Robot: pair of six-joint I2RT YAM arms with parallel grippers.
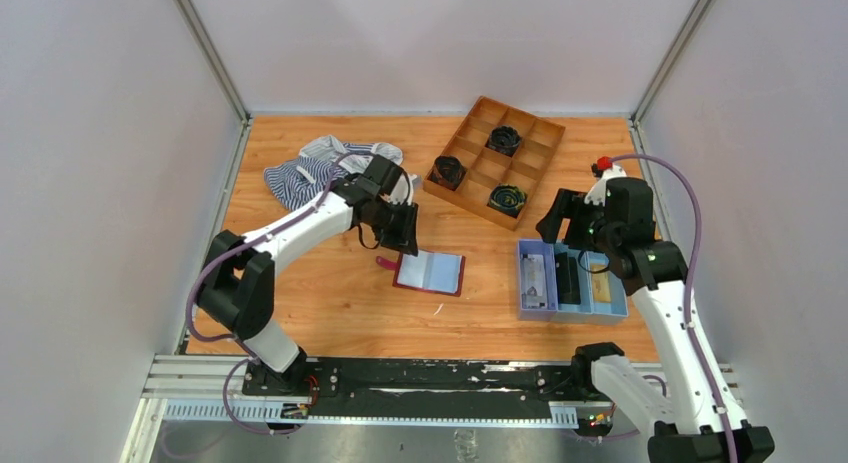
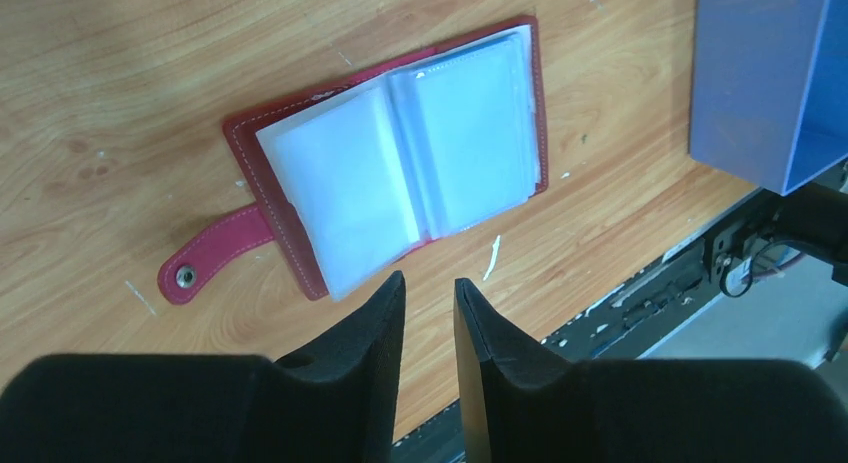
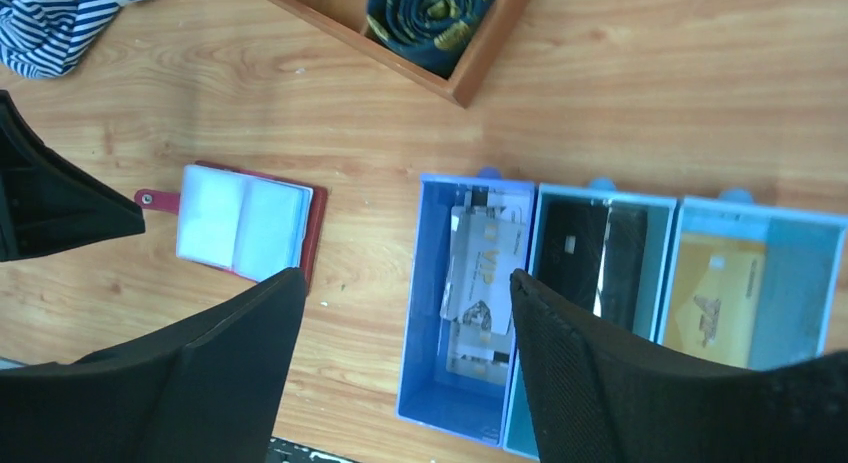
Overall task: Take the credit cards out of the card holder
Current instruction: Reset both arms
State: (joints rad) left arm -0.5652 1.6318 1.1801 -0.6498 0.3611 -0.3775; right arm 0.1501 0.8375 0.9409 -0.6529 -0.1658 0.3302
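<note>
The maroon card holder (image 1: 430,271) lies open on the table, pale clear pockets up, strap tab to the left; it also shows in the left wrist view (image 2: 400,163) and the right wrist view (image 3: 250,223). No card shows in its open pockets. A pale card (image 3: 485,273), a dark card (image 3: 585,253) and a tan card (image 3: 715,298) lie in the light-blue tray (image 1: 525,305). My left gripper (image 2: 428,283) hovers by the holder's back left corner, its jaws a narrow gap apart and empty. My right gripper (image 3: 405,275) is wide open and empty above the tray's left side.
A wooden divided box (image 1: 495,158) with black rolled coils (image 1: 504,138) stands at the back. A striped cloth (image 1: 310,168) lies at the back left. A small white scrap (image 2: 492,258) lies near the holder. The table's front edge and rail (image 1: 400,378) are close by.
</note>
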